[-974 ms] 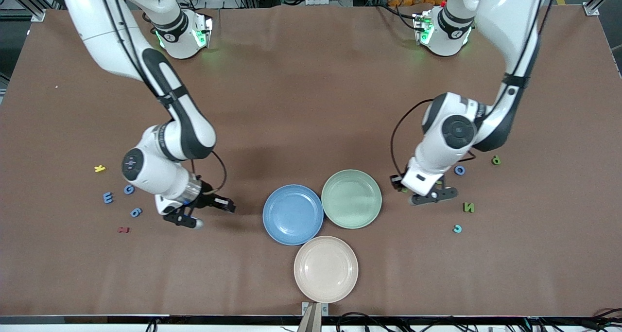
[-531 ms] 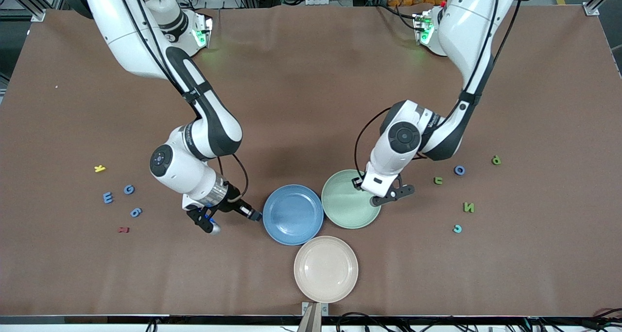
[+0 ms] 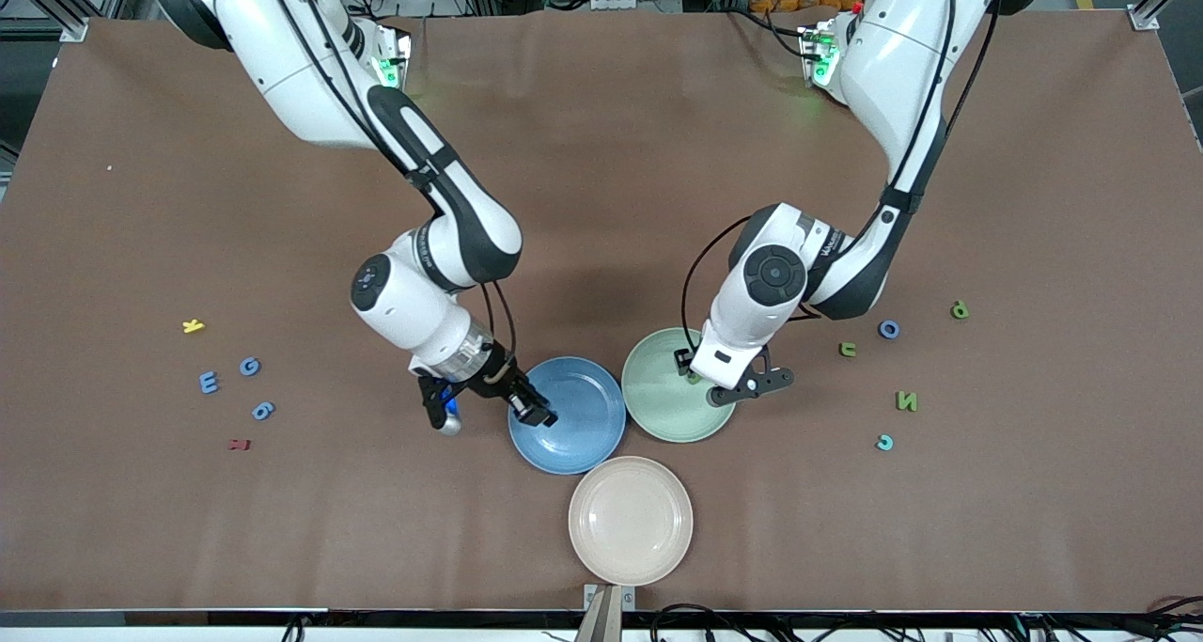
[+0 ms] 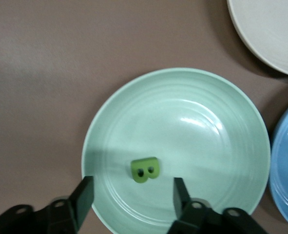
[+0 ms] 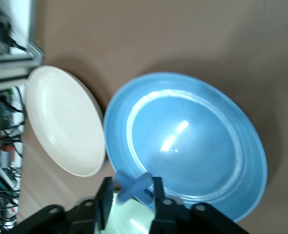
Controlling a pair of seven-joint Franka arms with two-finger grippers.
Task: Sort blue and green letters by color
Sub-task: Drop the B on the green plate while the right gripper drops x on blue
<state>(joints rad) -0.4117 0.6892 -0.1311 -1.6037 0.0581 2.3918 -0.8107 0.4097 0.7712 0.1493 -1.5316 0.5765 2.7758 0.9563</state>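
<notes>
Brown paper is covering the tabletop in the front view, where both arms have swung inward from the letter clusters they were working a second ago. The right gripper is now hanging over the rim of the round blue plate, having come from the tabletop near the periwinkle-blue E, G and 6-like piece, which are lying unmoved toward the right arm's end. The left gripper is now hovering over the round pale green plate, away from the olive-green U, N and P lying toward the left arm's end.

Looking through the left wrist view, the left gripper's fingers are standing wide apart, and a small olive-green B is lying free inside the green plate between them.

Turning to the right wrist view, the right gripper's fingers are pinching a periwinkle-blue X-shaped letter just above the blue plate's rim, beside the round cream plate.
</notes>
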